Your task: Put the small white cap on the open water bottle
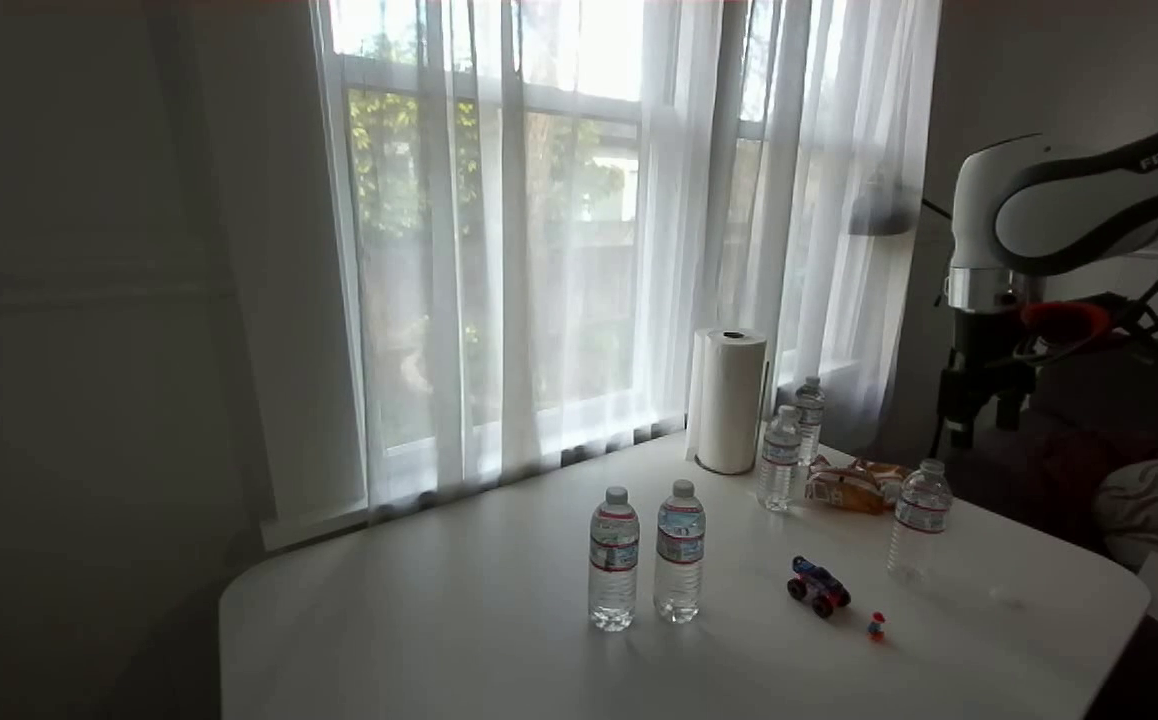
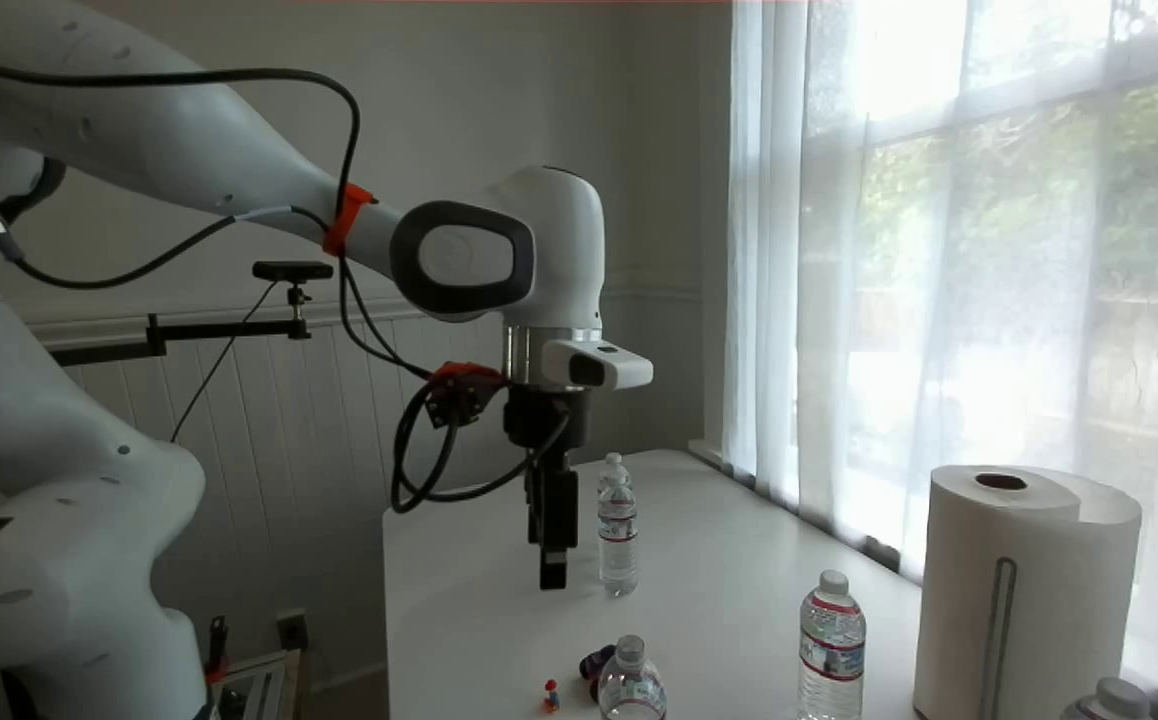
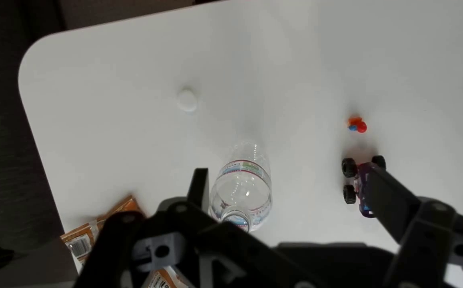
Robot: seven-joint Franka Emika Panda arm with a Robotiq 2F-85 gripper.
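Note:
The small white cap [image 3: 187, 100] lies on the white table in the wrist view, and shows faintly in an exterior view [image 1: 1006, 597]. It is out of view in an exterior view. The open clear water bottle [image 3: 243, 180] stands upright with its bare mouth up. It also shows in both exterior views [image 1: 919, 525] [image 2: 631, 690]. My gripper [image 3: 295, 196] is open and empty, held above the table. In the wrist view the bottle shows between the fingers, nearer the left one, which partly hides its mouth. The gripper also shows in both exterior views [image 1: 984, 420] [image 2: 553, 570].
A toy truck [image 3: 361, 188] and small red figure [image 3: 357, 124] are near the open bottle. An orange snack bag [image 1: 854, 487], a paper towel roll [image 1: 729, 400] and several capped bottles [image 1: 614, 560] stand around. The table edge [image 3: 39, 148] is beyond the cap.

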